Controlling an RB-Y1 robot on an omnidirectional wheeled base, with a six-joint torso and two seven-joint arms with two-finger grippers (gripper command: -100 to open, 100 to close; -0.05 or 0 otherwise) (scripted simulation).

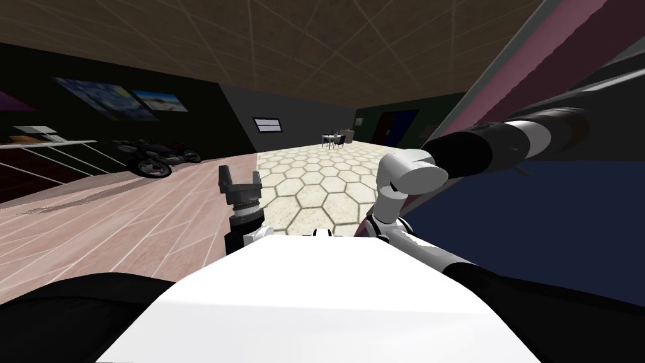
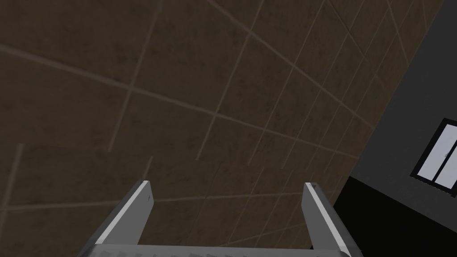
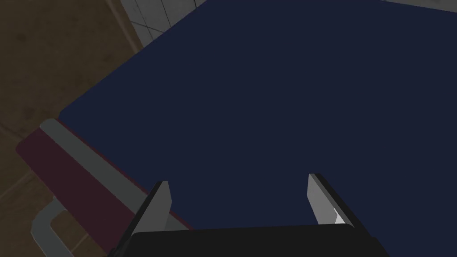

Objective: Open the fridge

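Fridge (image 1: 567, 220) fills the right side of the head frame: navy front, maroon side above it toward upper right. Right arm (image 1: 479, 148) reaches across to it from centre frame. In the right wrist view the right jaws are wide and empty, facing the flat navy door (image 3: 267, 111) close up; I can't tell if they touch. A grey bar, likely the handle (image 3: 41, 222), sits past the maroon edge strip, well off to the side of one finger (image 3: 161, 203), not between the jaws. Left jaws are also wide and empty, upright at centre-left of the head frame, away from the fridge.

Risks: closing here grabs nothing, and pushing ahead rams the blades into the door. The handle is off-axis — a sideways reach at a poor wrist angle could slip off the bar or catch the edge strip. The body stands close, so a swinging door may hit the arm.

No brand, label or readable writing — wall pictures (image 1: 107, 97) at upper left carry no text.
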